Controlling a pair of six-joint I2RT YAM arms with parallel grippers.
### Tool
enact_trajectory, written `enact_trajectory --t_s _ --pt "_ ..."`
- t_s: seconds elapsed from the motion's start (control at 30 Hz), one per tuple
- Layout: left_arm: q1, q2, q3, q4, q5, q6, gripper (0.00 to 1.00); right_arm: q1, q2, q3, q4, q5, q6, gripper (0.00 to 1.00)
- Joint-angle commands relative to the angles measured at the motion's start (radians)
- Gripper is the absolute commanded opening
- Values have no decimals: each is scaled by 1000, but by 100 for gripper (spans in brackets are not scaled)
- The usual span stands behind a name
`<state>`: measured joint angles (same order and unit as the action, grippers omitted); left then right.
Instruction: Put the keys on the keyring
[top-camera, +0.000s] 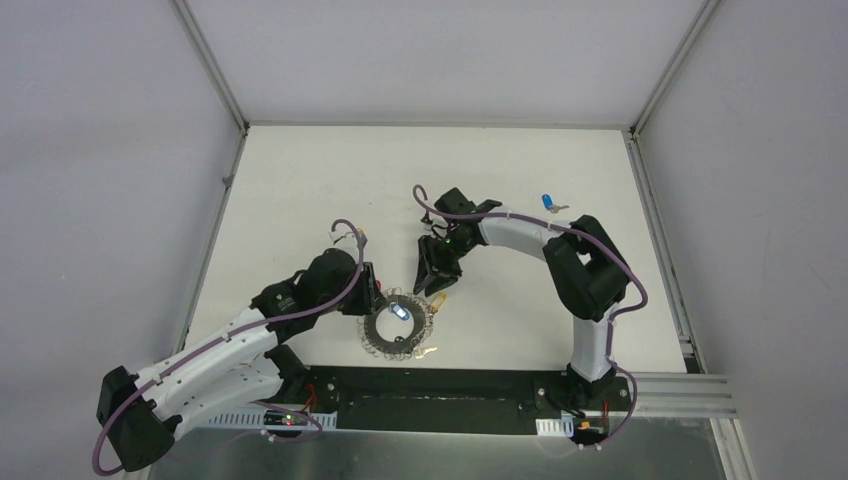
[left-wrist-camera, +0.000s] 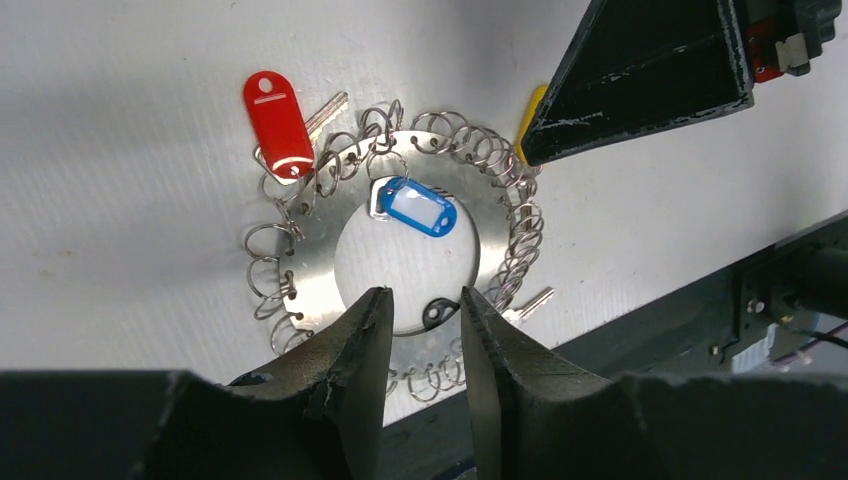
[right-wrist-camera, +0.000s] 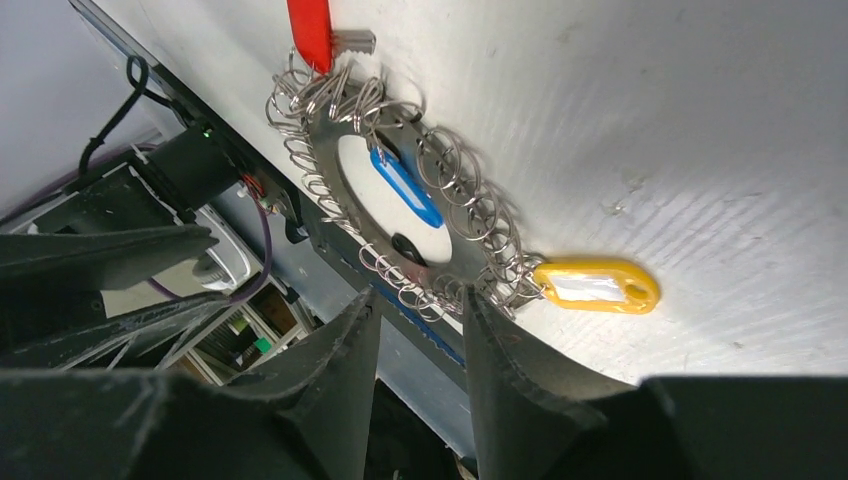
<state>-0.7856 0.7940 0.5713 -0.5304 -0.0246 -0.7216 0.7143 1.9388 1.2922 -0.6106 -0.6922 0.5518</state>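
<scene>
Keyring (left-wrist-camera: 310, 270) lies flat by the table's near edge, mid-width: blue key (left-wrist-camera: 420, 207) in its hollow, red key (left-wrist-camera: 278, 125) at its rim. Left end effector (left-wrist-camera: 425, 295) hovers part-open over that rim, gripping nothing. Right end effector (right-wrist-camera: 420, 295) has its jaws narrowly parted at the coils beside the yellow key (right-wrist-camera: 595, 287), and I cannot tell if it has a grip.

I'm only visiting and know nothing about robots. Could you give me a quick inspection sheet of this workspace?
Surface: white table, lightly textured.
Job's things: keyring lying flat; red key at its rim, blue key in its hollow, yellow key at its edge; second blue key lies apart, far right.
Clutter: nothing seen.
Grippers: left gripper over the keyring's far-left rim, right gripper beside the yellow key; jaws of both slightly apart, grip unclear.
Cables: purple cables run along both arms.
Surroundings: grey walls, metal frame rail.
</scene>
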Motion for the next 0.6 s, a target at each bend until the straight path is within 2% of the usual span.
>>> enact_trajectory --t_s 0.0,0.07,0.3,0.43,0.57 --pt "0 -40 -37 121 23 189 33 20 -12 31 -22 23 -15 39" --pt "-1 -47 -47 148 23 230 33 22 -16 27 -21 31 -16 40" --pt "-1 -18 -65 324 176 412 34 5 -57 -36 8 28 -6 42" --pt "-2 58 -54 420 253 466 35 -26 -102 -106 39 13 0 42" --pt "-7 177 0 439 295 501 33 -71 -180 -197 70 14 6 43"
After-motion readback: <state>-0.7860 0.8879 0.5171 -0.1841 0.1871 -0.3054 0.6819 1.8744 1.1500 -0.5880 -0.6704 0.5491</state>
